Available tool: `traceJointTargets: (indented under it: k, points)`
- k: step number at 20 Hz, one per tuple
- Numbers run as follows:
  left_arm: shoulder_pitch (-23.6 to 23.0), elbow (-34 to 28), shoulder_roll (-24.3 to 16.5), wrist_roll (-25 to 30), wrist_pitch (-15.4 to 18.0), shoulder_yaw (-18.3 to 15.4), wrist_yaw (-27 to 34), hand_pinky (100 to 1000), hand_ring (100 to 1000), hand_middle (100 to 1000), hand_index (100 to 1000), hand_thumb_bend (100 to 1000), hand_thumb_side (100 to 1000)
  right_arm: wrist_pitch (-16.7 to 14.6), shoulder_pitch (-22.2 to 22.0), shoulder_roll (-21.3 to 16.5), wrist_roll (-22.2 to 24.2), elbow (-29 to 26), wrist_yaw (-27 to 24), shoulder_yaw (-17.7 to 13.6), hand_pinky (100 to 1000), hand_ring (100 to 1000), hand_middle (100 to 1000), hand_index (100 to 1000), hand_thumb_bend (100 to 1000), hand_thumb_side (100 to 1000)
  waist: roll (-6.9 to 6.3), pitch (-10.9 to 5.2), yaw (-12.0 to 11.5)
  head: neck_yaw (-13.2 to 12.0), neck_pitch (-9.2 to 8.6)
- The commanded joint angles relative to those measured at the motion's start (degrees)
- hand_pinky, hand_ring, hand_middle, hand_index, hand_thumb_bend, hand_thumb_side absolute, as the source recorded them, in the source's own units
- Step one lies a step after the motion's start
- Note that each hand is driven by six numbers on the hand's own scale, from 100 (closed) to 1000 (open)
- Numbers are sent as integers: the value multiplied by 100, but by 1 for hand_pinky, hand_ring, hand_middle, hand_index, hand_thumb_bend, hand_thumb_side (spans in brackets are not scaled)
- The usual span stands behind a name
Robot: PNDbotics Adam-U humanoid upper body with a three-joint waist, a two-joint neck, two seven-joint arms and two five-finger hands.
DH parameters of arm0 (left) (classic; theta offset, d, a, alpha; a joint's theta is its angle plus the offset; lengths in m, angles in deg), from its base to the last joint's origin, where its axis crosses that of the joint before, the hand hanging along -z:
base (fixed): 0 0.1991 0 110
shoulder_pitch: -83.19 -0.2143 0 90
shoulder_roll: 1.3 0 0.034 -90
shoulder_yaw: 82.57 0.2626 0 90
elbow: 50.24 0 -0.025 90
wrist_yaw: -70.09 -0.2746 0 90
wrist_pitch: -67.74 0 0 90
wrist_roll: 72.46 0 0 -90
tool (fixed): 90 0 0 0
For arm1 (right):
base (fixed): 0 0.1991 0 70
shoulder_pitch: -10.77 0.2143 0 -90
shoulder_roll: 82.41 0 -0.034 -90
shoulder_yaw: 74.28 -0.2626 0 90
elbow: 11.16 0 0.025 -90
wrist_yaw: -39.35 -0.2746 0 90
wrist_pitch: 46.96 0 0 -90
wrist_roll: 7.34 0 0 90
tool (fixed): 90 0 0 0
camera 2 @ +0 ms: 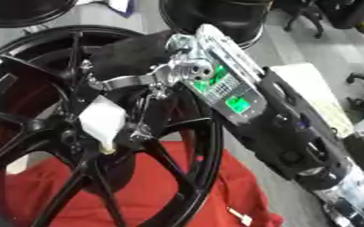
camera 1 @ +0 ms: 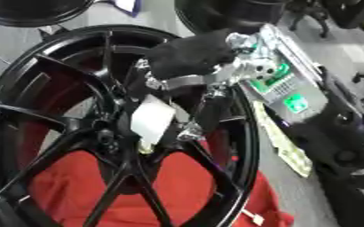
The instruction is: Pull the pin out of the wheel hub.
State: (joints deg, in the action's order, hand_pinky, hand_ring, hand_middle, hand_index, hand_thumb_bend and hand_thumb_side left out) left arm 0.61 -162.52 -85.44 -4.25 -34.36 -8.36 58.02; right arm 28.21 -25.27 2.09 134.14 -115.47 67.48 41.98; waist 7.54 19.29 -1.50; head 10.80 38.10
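One hand, the right hand (camera 1: 187,60), reaches from two o'clock to the wheel hub (camera 1: 115,135), fingers pinching the pale pin (camera 1: 151,119) to draw it straight out.

- Black wheel (camera 1: 29,133), glossy spokes.
- Red cloth (camera 1: 185,186) beneath the wheel.
- Black right hand (camera 1: 189,55) with silver joints; green-lit panel (camera 1: 295,103) behind the fingers.
- White pin head between the fingers.
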Motion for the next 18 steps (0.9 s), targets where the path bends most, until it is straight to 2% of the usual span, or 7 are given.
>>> traceJointTargets:
  k: [1,5,6,15,16,18]
  points:
    - [12,-53,-51,17,0,-25,-9,758,619,550,668,100,811,112,116,-144,14,-159,-124,-137,760,676,339,506,152,100,-52,-127,1,32,-79]
    - [13,-48,-53,27,-7,-26,-7,759,620,550,668,100,812,257,139,-186,-77,-233,-197,-205,754,661,315,489,121,100,-45,-140,11,32,-85]
    - [12,-46,-53,30,-9,-27,-8,759,620,550,668,100,812,291,148,-199,-102,-256,-219,-227,753,660,311,486,141,100,-44,-143,14,33,-87]
    - [0,-40,-57,36,-17,-37,-12,761,620,550,668,100,812,622,258,-378,-292,-519,-509,-524,750,649,294,476,132,100,-43,-183,28,36,-81]
    - [-2,-39,-57,37,-18,-37,-11,761,620,550,668,100,812,659,271,-401,-317,-550,-543,-556,750,649,293,475,100,100,-43,-188,29,38,-80]
    - [-6,-37,-56,41,-19,-36,-10,761,620,550,668,100,812,741,299,-445,-370,-609,-616,-628,749,647,289,473,125,100,-43,-195,29,45,-81]
